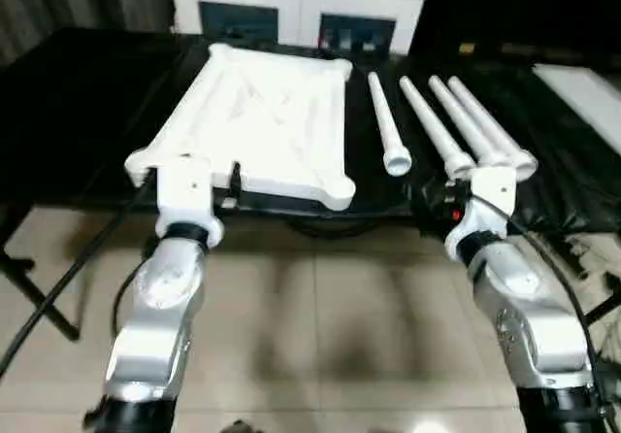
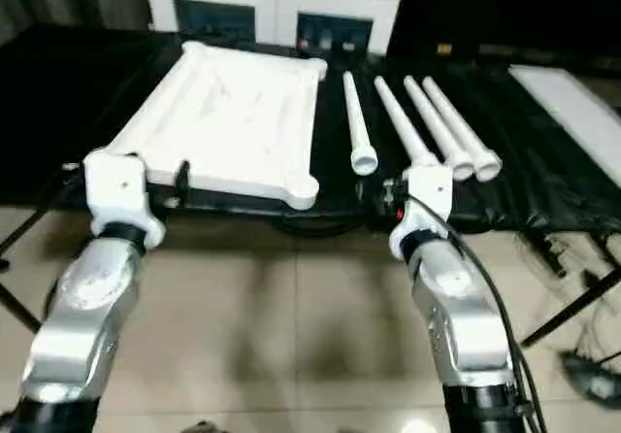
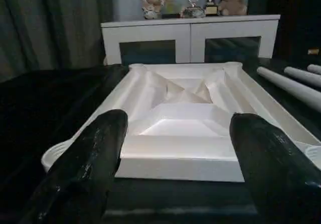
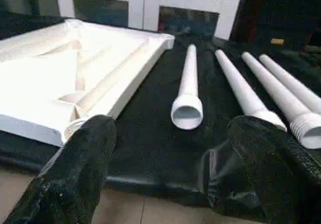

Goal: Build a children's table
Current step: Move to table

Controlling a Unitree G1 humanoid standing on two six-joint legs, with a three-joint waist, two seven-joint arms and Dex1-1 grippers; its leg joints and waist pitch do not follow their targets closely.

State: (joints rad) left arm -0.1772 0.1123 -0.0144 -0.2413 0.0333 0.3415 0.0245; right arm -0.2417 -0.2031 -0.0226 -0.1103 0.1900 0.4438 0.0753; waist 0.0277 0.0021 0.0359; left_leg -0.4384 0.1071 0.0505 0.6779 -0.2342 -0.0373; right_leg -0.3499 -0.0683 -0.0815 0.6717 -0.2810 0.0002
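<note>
both grippers stand with fingers spread wide and nothing between them: my left gripper (image 3: 175, 169) faces the near short edge of the tabletop (image 1: 262, 122), my right gripper (image 4: 165, 169) hangs just off the near edge of the black-draped work table (image 1: 87, 113), facing the legs. the tabletop lies ribbed side up on the table's left half, corner sockets showing. four legs lie side by side to its right, wide ends toward me; the leftmost leg (image 4: 188, 91) sits a little apart from the other three (image 1: 475, 127). i judge this the opening reach, nothing fitted yet. next i'd bring the right gripper over the leftmost leg and clamp near its wide end.
</note>
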